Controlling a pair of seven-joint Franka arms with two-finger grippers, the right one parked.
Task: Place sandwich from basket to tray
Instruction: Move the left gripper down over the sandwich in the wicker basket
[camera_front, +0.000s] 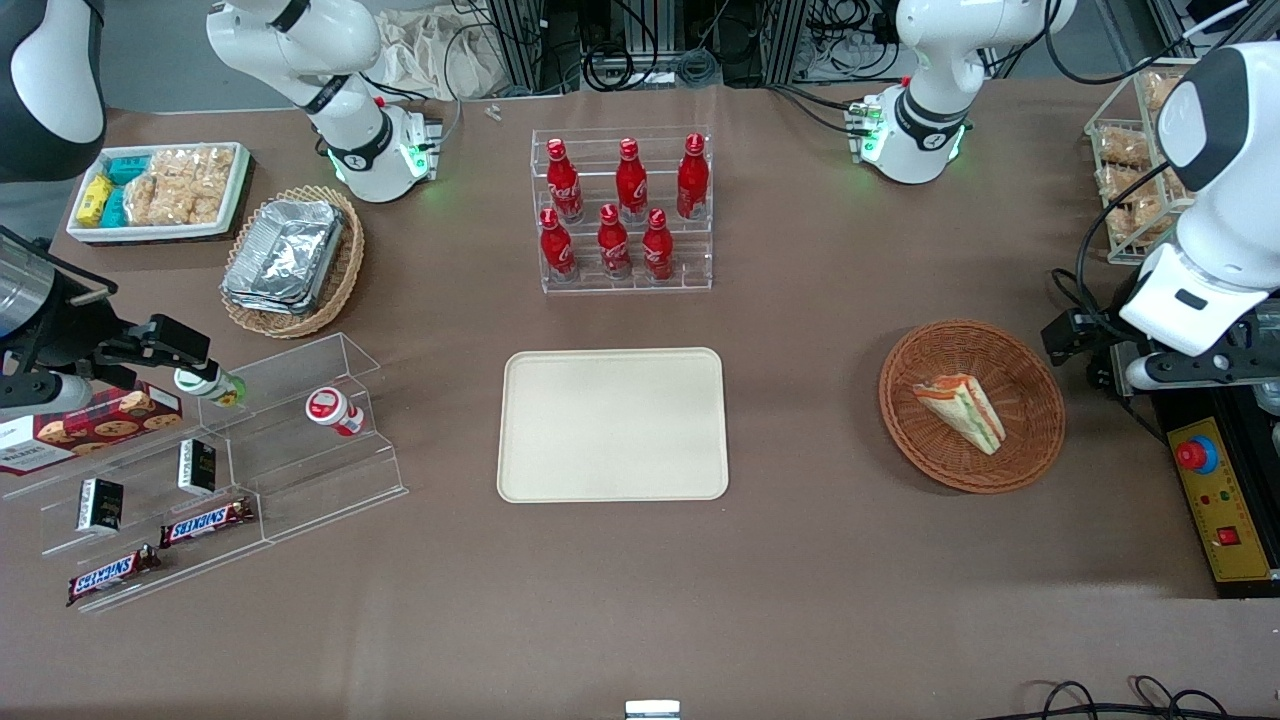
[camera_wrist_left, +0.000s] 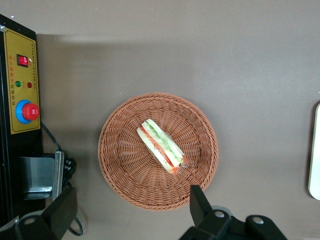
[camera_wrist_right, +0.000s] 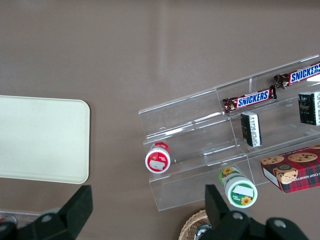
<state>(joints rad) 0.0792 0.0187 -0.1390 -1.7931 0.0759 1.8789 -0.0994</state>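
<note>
Brown table (camera_front: 800, 560): end effector (camera_wrist_left: 132, 212) spread above basket (camera_wrist_left: 120, 172)

Left arm raised, tool (camera_wrist_left: 131, 210) pointing down, fingers spread wide

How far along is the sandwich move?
Nothing is done yet: the sandwich lies in the round wicker basket and the cream tray holds nothing. In hand: the left gripper hangs open above the basket at the working arm's end of the table, gripping nothing. Left: descend, grasp the sandwich, carry it to the tray and release.
</note>
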